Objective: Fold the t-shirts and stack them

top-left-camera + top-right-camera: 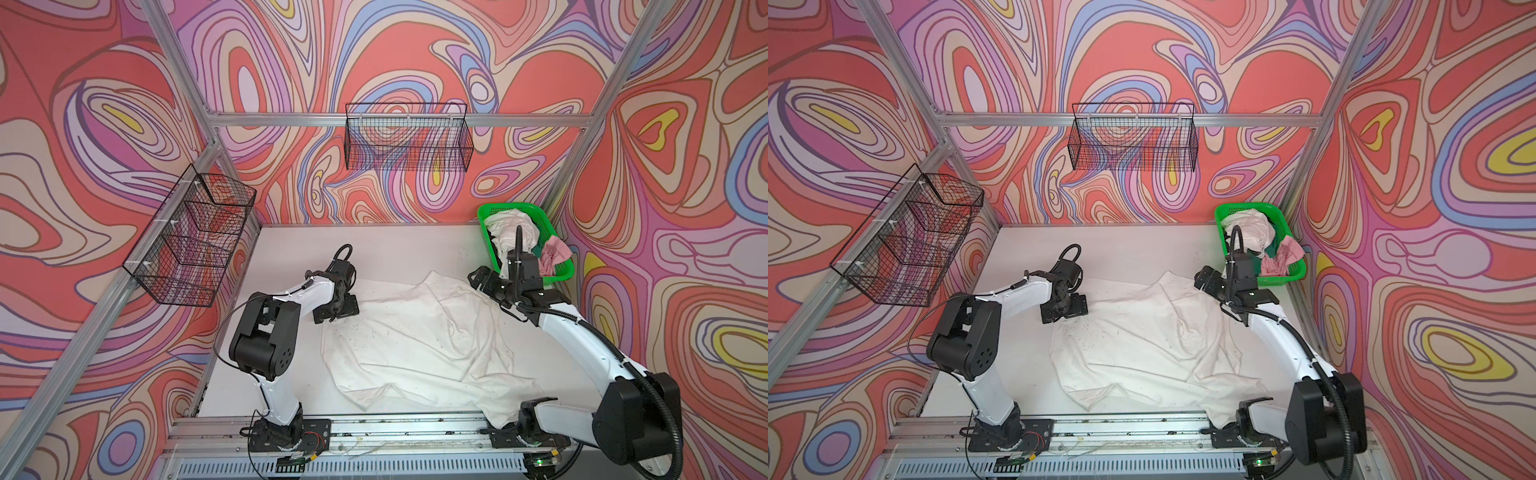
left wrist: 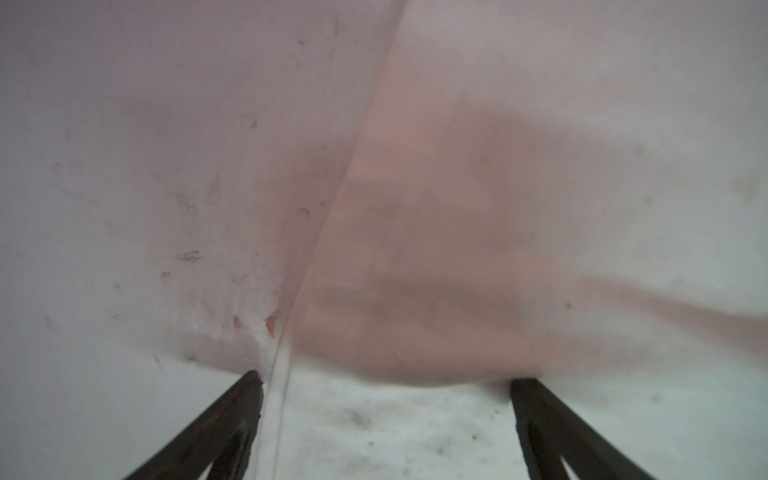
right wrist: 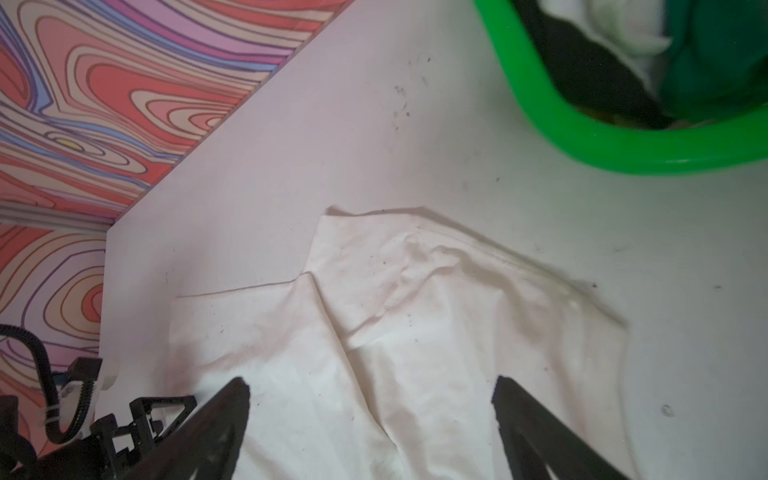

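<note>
White matte table [image 1: 395,245], scuffed with dark flecks.

Large white t-shirt [image 1: 415,345] lies on it, spread between the two arms and reaching to the front rail. It is thin, limp cloth with small black specks of debris. Ridged wrinkles run across the middle and one flap is folded over at the far right. It is not yet flat and no fold has been made.

Step, as judged: smoothing out the first shirt before folding.

Green basket [image 3: 602,156] is rigid plastic and sits in the far right corner. It holds a crumpled white t-shirt [image 1: 505,228], a pale pink t-shirt [image 1: 550,253] and a dark green t-shirt [image 3: 715,62], all bunched and unfolded.

Left gripper [image 2: 386,380]: jaws spread wide at the shirt's far left hem, low over the cloth, with nothing pinched.

Right gripper [image 3: 372,384]: jaws also apart, above the folded-over flap at the far right, empty.

Next move probably calls for each claw to pinch a single layer at its far corner and pull outward to take out the ridge. The thin fabric may bunch or come up doubled.
</note>
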### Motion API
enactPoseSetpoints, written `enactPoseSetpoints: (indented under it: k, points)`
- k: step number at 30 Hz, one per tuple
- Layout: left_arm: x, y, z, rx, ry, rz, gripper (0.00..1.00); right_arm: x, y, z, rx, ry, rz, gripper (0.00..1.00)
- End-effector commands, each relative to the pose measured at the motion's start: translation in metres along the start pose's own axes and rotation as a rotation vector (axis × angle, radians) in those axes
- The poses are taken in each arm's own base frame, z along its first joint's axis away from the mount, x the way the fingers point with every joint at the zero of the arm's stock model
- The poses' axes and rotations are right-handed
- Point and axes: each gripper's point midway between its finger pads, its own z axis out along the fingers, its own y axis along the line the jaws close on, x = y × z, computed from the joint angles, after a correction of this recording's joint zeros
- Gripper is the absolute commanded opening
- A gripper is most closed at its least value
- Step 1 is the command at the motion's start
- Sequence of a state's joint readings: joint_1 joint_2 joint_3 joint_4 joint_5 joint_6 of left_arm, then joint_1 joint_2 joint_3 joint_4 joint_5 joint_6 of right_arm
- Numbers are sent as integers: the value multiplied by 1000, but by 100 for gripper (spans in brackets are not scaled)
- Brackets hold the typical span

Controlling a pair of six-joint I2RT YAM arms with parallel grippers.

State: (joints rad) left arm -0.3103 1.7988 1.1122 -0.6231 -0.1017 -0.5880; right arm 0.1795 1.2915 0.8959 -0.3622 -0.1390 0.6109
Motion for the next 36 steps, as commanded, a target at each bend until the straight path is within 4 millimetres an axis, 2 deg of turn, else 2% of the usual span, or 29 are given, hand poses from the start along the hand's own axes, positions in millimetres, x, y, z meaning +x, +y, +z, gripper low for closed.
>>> enactPoseSetpoints:
  k: [1,5,8,13,14,16,19,23,28,33,36]
  points:
    - [2,19,-4,-72,24,24,97,10,16,22,-7,16,-41,94]
    - [-11,25,2,-34,62,-41,96,41,21,64,20,107,-74,83]
    - [-23,21,1,-33,53,-27,95,50,14,87,69,131,-88,75]
    - [-30,19,10,-55,68,-14,95,49,8,119,107,143,-101,69]
    - [-30,19,13,-56,78,-14,95,57,1,131,130,167,-100,67]
    - [-31,18,14,-57,82,-13,95,59,-4,145,148,174,-95,65]
    - [-38,20,10,-65,68,-22,95,57,-14,162,185,168,-71,62]
    - [-49,15,-4,-18,39,-36,95,38,-31,180,246,130,-18,56]
    - [-47,10,-17,33,31,-58,95,9,-64,181,315,77,100,56]
    - [-38,16,-23,35,25,-78,95,-3,-54,168,302,62,86,57]
    - [-38,18,-33,41,9,-97,95,-22,-32,144,245,2,88,56]
